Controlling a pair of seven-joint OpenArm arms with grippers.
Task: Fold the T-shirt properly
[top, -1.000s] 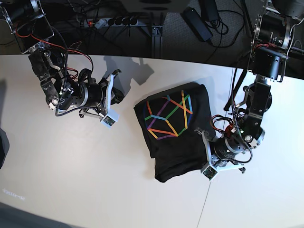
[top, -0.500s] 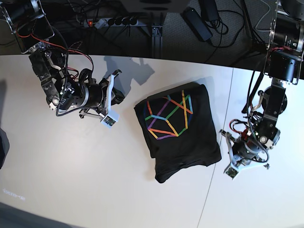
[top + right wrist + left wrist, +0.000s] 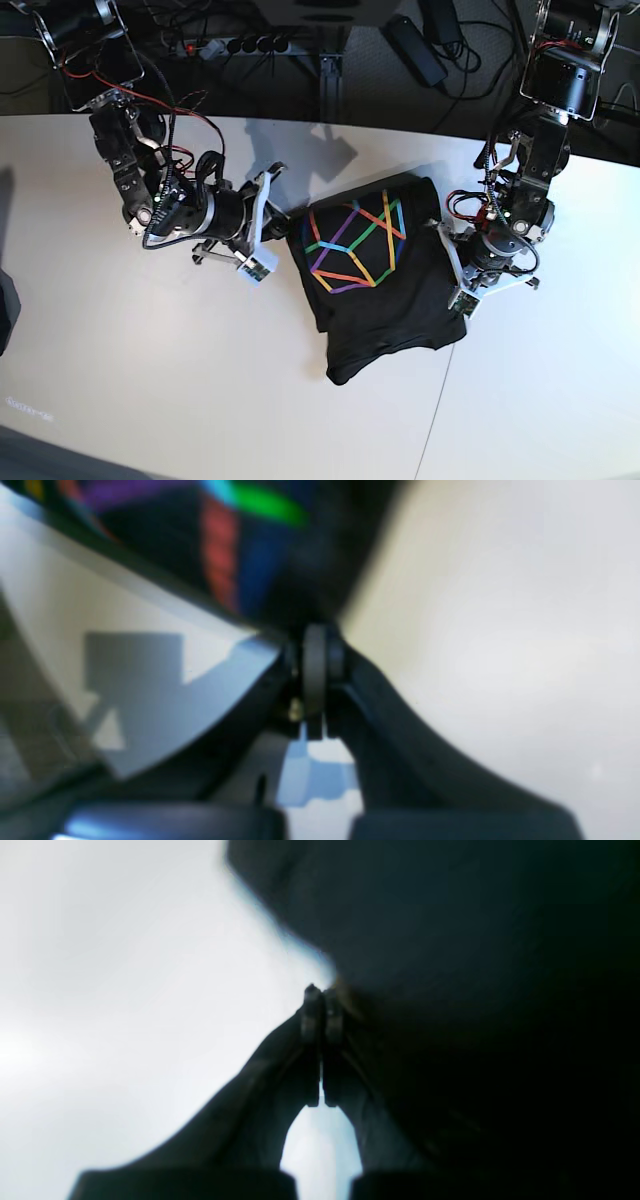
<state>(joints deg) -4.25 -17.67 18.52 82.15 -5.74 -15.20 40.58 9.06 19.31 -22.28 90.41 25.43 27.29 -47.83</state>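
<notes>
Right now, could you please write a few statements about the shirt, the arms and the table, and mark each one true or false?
1. The T-shirt lies print side up, at least in part. True.
2. The left gripper stands wide open. False: its fingers are closed together.
3. The right gripper is at the edge of the shirt. True.
4. The table is dark. False: its surface is white.
5. The printed lines are all one colour. False: they include orange, green, blue and purple.
6. In the base view, the plain black part of the shirt is nearer the bottom of the picture than the print. True.
</notes>
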